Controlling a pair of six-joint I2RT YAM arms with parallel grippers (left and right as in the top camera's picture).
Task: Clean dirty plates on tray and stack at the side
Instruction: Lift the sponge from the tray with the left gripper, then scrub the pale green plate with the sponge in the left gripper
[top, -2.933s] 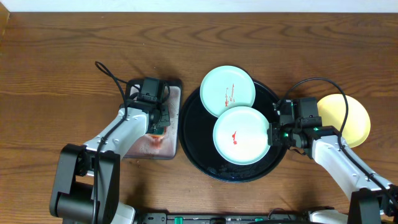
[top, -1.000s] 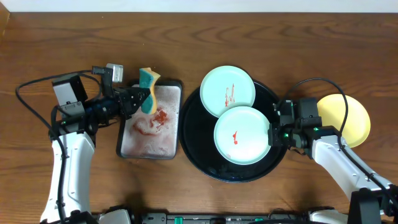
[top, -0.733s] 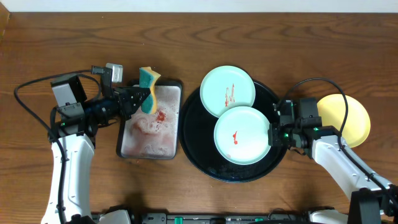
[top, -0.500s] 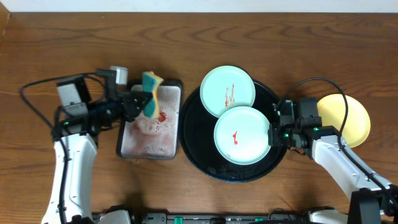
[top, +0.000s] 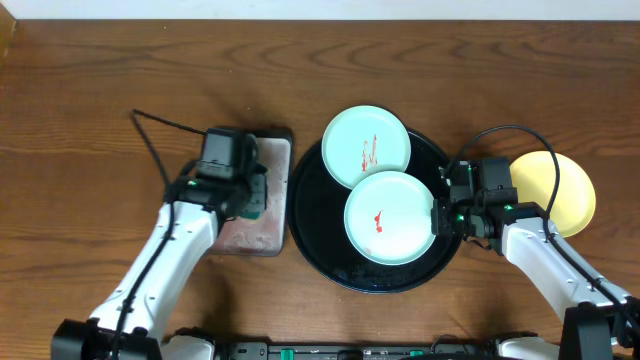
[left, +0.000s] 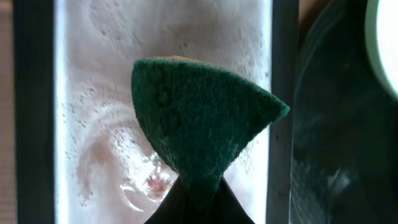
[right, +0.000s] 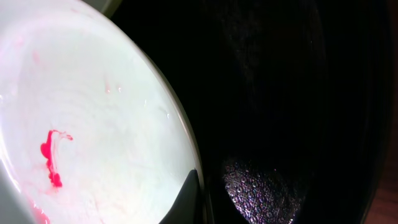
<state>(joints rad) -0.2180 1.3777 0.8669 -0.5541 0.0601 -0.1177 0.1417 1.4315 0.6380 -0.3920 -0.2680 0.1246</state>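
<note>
The black round tray (top: 312, 225) holds two mint-green plates. The near plate (top: 388, 217) has a small red smear; it also shows in the right wrist view (right: 93, 149). The far plate (top: 366, 146) has red streaks and overlaps the tray's far rim. A pale yellow plate (top: 560, 190) lies on the table to the right. My right gripper (top: 437, 218) is shut on the near plate's right rim (right: 198, 193). My left gripper (top: 252, 196) is shut on a green sponge (left: 202, 127) over the small pinkish tray (top: 262, 235).
The small rectangular tray (left: 87, 93) holds foamy pinkish water with a red spot. The black tray's wet floor (right: 267, 180) shows to the right of the held plate. Cables run from both arms over the wooden table (top: 100, 100).
My left arm lifted the sponge over the small tray, now covering it from above. The right arm and the plates have not moved.
</note>
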